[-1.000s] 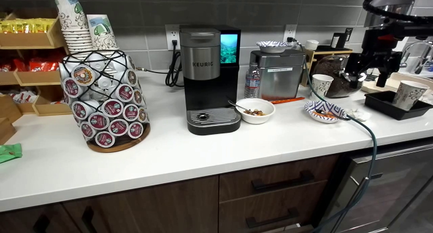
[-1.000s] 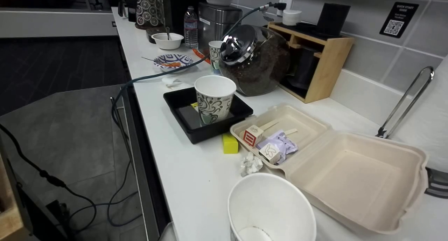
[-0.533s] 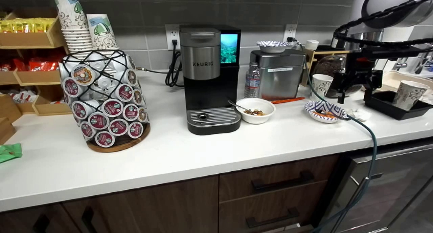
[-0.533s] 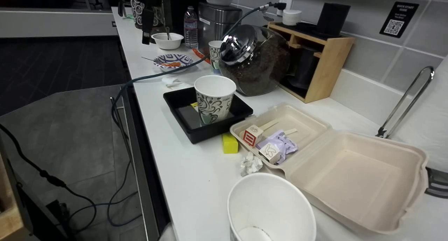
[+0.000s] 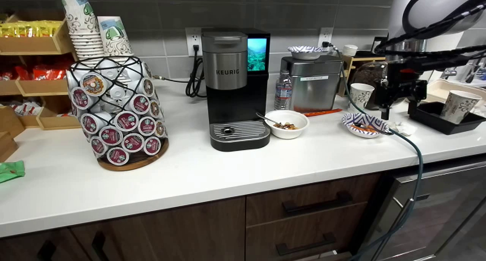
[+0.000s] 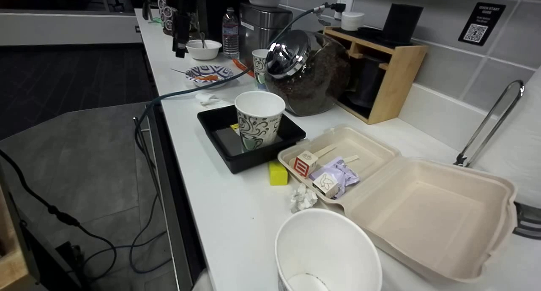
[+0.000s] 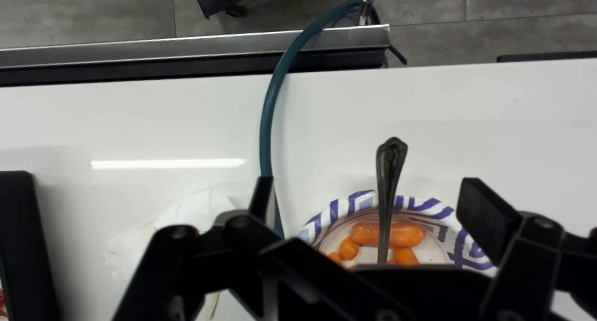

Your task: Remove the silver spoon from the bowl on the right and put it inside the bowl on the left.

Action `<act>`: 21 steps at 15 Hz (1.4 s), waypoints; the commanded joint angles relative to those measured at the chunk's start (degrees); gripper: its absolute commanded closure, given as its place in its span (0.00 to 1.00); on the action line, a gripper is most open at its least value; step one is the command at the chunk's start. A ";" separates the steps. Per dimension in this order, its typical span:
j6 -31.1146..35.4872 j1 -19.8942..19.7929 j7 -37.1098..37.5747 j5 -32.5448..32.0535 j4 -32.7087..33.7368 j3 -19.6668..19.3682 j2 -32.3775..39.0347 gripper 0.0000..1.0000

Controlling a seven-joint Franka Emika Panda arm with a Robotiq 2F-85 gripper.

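Nearest the wrist camera, the gripper (image 7: 368,202) hangs above the desk (image 7: 489,120), its jaws spread wide apart. Lower, framed between them in the wrist view, the silver spoon (image 7: 388,185) rests in the patterned bowl (image 7: 357,200), its handle tilted out over the rim towards the desk's front edge. Orange pieces (image 7: 406,235) lie around it, and a teal hose (image 7: 267,129) curves near the bowl. Farther along the desk, in both exterior views, stands the white bowl (image 5: 290,134), holding brown food (image 5: 287,126) and another spoon (image 5: 268,119) that leans on its rim. Just beside is the coffee maker (image 5: 224,79).
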 commanded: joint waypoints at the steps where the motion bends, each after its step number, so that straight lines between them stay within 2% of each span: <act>1: -1.69 0.20 -5.90 -1.53 3.16 -0.34 3.63 0.00; 5: -2.75 0.12 -9.35 -2.02 6.96 -0.40 6.92 0.00; 6: -3.75 0.28 -6.48 -1.75 8.39 -0.89 7.65 0.00; 7: -1.10 0.31 -7.61 -1.40 4.72 -0.58 5.19 0.00; 10: -1.99 0.23 -7.31 -1.42 6.96 -0.96 6.70 0.00; 16: 4.15 0.06 -7.61 -0.23 7.22 -0.74 8.65 0.00; 20: 4.95 0.06 -7.09 0.19 7.66 -0.80 9.93 0.00; 21: 4.79 0.02 -7.02 0.46 7.69 -0.79 10.20 0.06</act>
